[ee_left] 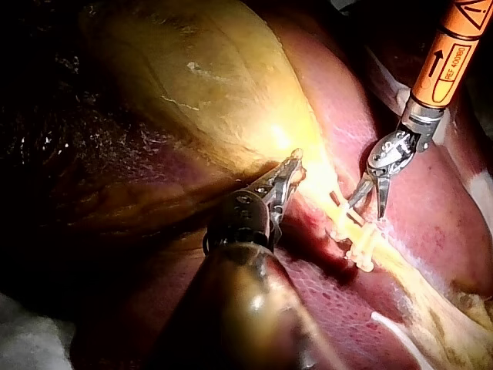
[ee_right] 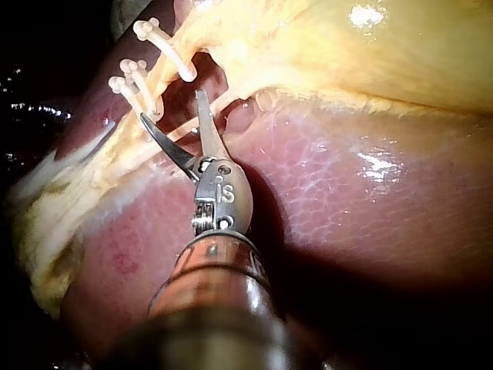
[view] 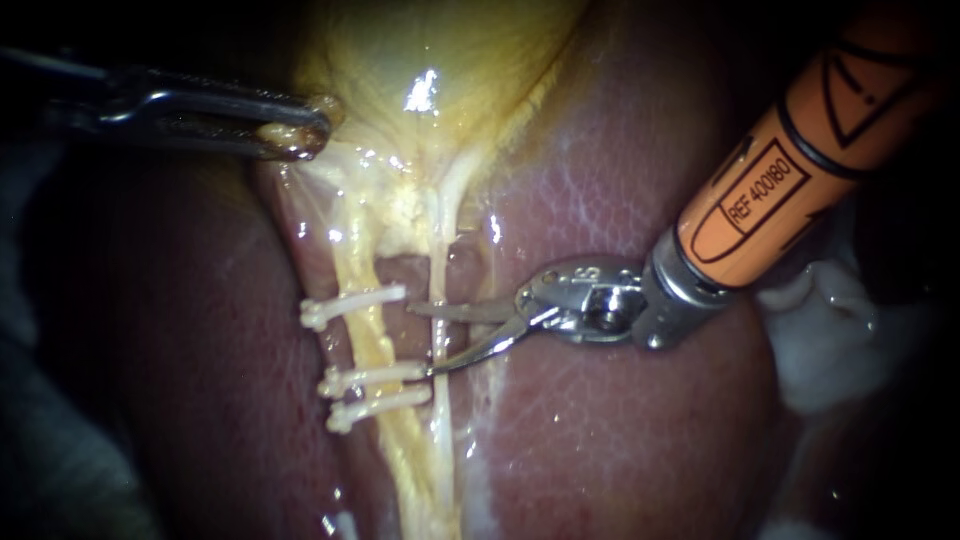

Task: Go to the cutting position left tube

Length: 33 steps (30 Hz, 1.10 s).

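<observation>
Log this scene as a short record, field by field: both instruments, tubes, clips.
left instrument: jaws shut on gallbladder edge
right instrument: blades open, tips near left tube
left tube: three clips across it
clips: one upper, two lower; blades level with the gap between
right tube: thin, crosses the open blades' gap
liver: underneath everything

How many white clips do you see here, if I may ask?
3, all across the left tube: upper clip alone, middle clip and lower clip close together below it. None appears hidden.
</observation>
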### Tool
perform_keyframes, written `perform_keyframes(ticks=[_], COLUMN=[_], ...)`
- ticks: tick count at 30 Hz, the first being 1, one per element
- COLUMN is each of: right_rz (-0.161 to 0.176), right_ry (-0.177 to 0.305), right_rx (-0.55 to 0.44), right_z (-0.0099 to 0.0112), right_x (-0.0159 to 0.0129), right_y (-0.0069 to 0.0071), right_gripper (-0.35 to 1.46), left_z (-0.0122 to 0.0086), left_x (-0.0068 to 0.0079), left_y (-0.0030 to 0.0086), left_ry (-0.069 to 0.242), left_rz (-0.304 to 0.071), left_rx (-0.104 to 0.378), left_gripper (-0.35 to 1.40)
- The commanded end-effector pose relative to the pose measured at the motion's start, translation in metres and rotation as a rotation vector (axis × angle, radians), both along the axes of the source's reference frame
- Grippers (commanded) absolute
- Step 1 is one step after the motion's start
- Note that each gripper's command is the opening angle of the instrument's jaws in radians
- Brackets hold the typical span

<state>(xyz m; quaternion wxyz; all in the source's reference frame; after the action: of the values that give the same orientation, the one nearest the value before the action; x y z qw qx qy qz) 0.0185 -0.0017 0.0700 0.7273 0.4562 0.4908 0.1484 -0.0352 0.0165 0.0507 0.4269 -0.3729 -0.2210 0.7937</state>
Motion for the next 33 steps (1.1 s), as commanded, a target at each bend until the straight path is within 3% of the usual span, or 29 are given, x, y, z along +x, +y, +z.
perform_keyframes(ticks=[1, 8, 19, 33], right_rz=[-0.002, -0.030, -0.045, -0.027], right_ry=[0.002, 0.037, 0.110, 0.149], right_rx=[0.000, 0.004, 0.036, 0.055], right_z=[-0.0001, -0.0003, -0.0013, -0.0021], right_x=[0.0003, 0.0020, 0.0053, 0.0099], right_y=[-0.0001, -0.0005, -0.0014, -0.0015], right_gripper=[1.43, 1.43, 1.42, 1.42], left_z=[0.0000, 0.0001, 0.0000, 0.0002], left_x=[0.0000, 0.0000, 0.0000, 0.0000], left_y=[0.0000, 0.0000, 0.0000, 0.0001], left_ry=[0.000, 0.000, 0.002, 0.002], left_rz=[0.000, 0.000, -0.002, -0.002], left_rx=[0.000, 0.000, -0.002, -0.002], left_gripper=[-0.35, -0.35, -0.35, -0.35])
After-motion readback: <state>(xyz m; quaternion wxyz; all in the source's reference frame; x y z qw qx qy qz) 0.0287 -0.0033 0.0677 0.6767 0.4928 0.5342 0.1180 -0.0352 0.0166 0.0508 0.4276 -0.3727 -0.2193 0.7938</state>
